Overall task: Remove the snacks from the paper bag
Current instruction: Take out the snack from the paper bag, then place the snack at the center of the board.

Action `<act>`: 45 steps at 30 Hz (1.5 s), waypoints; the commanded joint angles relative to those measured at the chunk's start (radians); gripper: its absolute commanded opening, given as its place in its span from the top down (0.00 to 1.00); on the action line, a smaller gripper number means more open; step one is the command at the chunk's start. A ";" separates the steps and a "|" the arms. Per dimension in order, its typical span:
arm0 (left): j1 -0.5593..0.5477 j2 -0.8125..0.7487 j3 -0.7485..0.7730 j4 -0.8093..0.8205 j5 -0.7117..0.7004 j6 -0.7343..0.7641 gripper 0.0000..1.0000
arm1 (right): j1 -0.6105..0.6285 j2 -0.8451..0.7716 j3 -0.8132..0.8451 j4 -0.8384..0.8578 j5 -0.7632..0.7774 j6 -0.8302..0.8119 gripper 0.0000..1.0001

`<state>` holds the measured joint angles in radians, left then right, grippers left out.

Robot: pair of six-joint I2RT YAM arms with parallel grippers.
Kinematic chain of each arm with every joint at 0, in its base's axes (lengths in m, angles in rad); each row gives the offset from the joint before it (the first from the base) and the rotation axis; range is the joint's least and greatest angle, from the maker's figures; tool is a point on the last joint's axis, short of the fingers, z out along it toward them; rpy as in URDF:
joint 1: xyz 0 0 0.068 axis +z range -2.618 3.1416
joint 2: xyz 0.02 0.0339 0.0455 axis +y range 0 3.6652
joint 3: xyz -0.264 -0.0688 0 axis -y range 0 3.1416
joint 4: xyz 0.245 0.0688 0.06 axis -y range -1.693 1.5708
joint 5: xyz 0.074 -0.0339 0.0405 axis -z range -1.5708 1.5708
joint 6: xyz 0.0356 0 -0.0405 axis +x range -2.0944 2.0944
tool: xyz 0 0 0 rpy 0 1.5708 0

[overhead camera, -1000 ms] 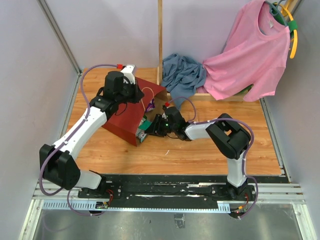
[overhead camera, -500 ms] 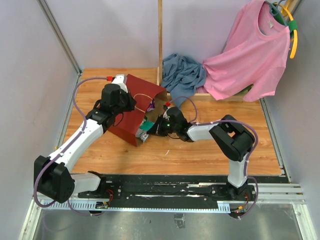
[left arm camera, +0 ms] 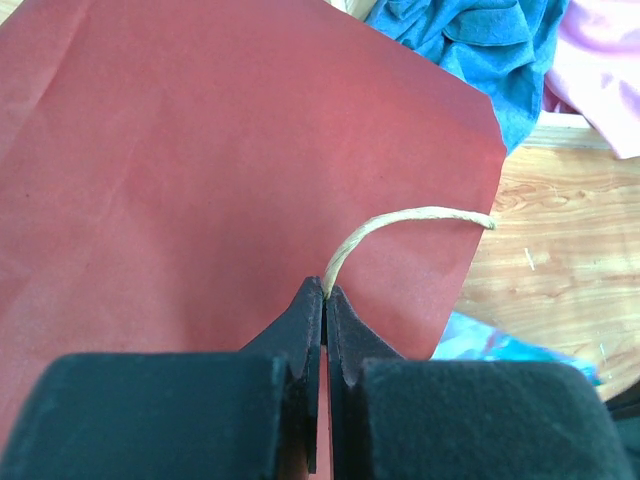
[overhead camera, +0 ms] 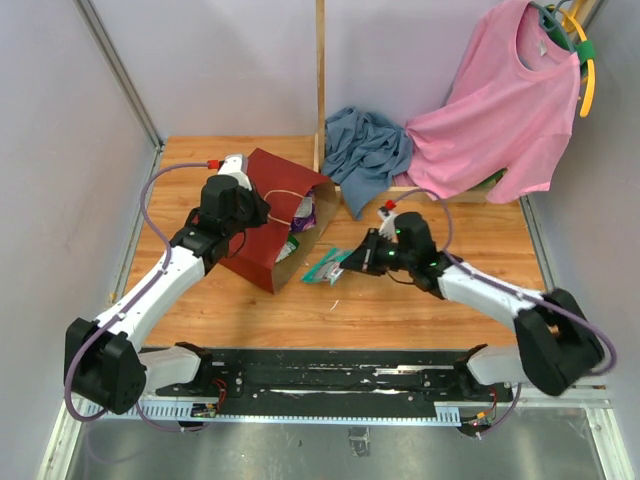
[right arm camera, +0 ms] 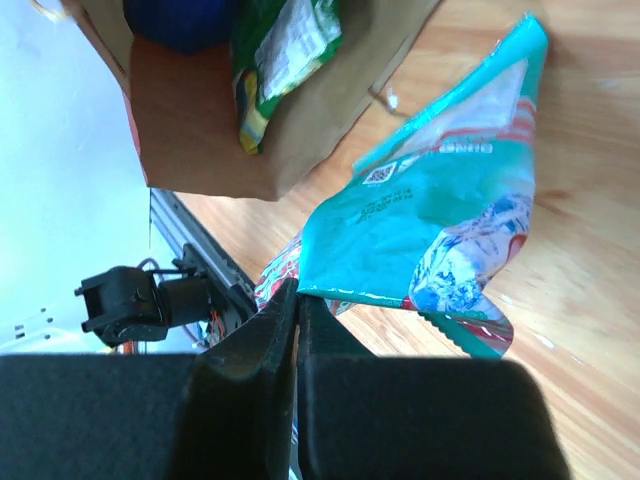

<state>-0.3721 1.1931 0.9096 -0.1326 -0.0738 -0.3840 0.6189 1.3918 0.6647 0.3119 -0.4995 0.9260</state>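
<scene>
One dark-red paper shopping bag; left jaws clamped on its beige cord handle. One glossy teal snack packet, print illegible, beside bag mouth; right jaws clamped on it.

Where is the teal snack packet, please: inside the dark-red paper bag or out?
Out: right fingers pinch the teal snack packet beside the paper bag.

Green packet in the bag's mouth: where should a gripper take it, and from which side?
Pinch the green packet by its end nearest the opening of the paper bag, coming in from that open side; the bag's walls cover the rest.
</scene>
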 commanded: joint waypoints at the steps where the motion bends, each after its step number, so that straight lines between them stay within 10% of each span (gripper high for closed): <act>1: 0.007 -0.011 -0.004 0.032 0.010 -0.025 0.99 | -0.134 -0.234 0.014 -0.284 0.033 -0.131 0.99; 11: 0.006 0.060 0.082 -0.019 0.056 -0.045 0.99 | -0.589 -0.374 0.144 -0.698 -0.030 -0.321 0.99; 21: 0.007 0.065 0.054 -0.008 0.078 -0.036 0.99 | -0.710 -0.343 0.220 -0.769 0.169 -0.329 0.99; 33: 0.007 0.102 0.060 -0.014 0.163 -0.102 1.00 | -0.789 -0.367 0.368 -0.899 0.757 -0.282 0.99; 45: 0.007 0.021 0.041 -0.021 0.110 -0.102 1.00 | -0.804 -0.069 0.492 -0.931 0.805 -0.057 0.99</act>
<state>-0.3721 1.2644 0.9459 -0.1619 0.0650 -0.4797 -0.1593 1.2675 1.1091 -0.6010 0.2882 0.7662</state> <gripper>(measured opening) 0.018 0.013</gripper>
